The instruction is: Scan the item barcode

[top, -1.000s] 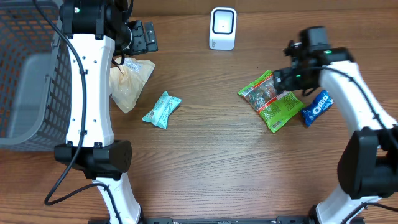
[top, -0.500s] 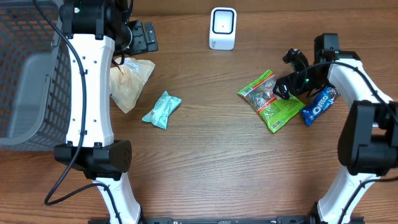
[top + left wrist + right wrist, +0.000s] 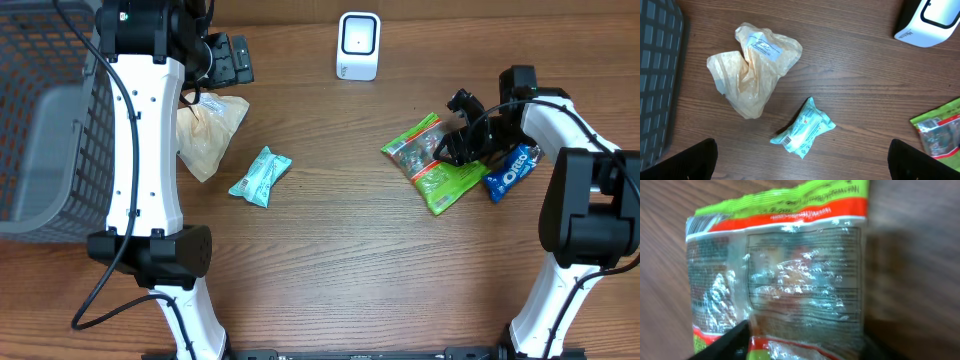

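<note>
**A:** What fills the scene?
**B:** A brown wooden bench (image 3: pixel 350 260); a grey mesh basket (image 3: pixel 40 130) sits at its left edge; beside the basket lies a crumpled yellowish plastic bag (image 3: pixel 208 135); the left claw (image 3: pixel 807 160) hangs near the bag, spread wide, holding nothing.
**A:** And the item to scan?
**B:** A green snack packet (image 3: pixel 415 150) lies on the bench, right of centre, well apart from the white scanner (image 3: pixel 358 45) at the far edge; the right claw (image 3: pixel 458 130) is low over the packet's right end, one finger over the packet, the other just past its edge; whether it pinches the packet, I cannot tell.
**A:** Anything smaller?
**B:** A teal packet (image 3: pixel 260 176) lies near the bag; a blue biscuit packet (image 3: pixel 508 172) lies just beside the green one.
</note>
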You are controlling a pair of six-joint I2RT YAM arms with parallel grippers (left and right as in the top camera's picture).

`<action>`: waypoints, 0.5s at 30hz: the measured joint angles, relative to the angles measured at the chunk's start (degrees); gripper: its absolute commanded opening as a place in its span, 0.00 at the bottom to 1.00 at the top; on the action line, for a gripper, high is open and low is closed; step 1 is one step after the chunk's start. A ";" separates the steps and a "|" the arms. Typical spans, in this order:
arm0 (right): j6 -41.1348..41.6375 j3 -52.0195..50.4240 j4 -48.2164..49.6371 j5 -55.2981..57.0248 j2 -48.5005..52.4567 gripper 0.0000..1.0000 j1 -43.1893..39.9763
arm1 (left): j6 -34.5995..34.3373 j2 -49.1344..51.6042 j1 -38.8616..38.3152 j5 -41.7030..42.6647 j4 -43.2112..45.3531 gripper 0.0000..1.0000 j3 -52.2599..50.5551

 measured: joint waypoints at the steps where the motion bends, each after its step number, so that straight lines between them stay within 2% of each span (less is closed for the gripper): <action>1: 0.11 0.00 -1.18 -0.79 0.20 0.55 0.00 | -0.02 0.00 0.00 0.00 0.00 1.00 0.00; 2: 0.11 -0.02 -2.25 -1.68 0.39 0.54 0.00 | 0.00 0.00 0.00 0.00 0.00 1.00 0.00; 5: -0.02 -0.02 -5.44 -3.65 0.59 0.38 0.07 | 0.00 0.00 0.00 -0.02 0.02 1.00 0.00; 6: -0.24 -0.02 -6.23 -4.11 0.59 0.21 0.07 | 0.00 0.00 0.00 -0.02 0.00 1.00 0.00; 7: -0.22 -0.02 -6.93 -4.50 0.59 0.10 0.07 | -0.02 0.00 0.00 0.00 0.00 1.00 0.00; 8: 0.28 -0.02 -7.48 -4.79 0.59 0.04 0.07 | 0.00 0.00 0.00 0.00 0.00 0.99 0.00; 15: 7.41 0.07 -9.68 -5.81 0.59 0.04 0.07 | -0.02 0.00 0.00 0.00 0.02 1.00 0.00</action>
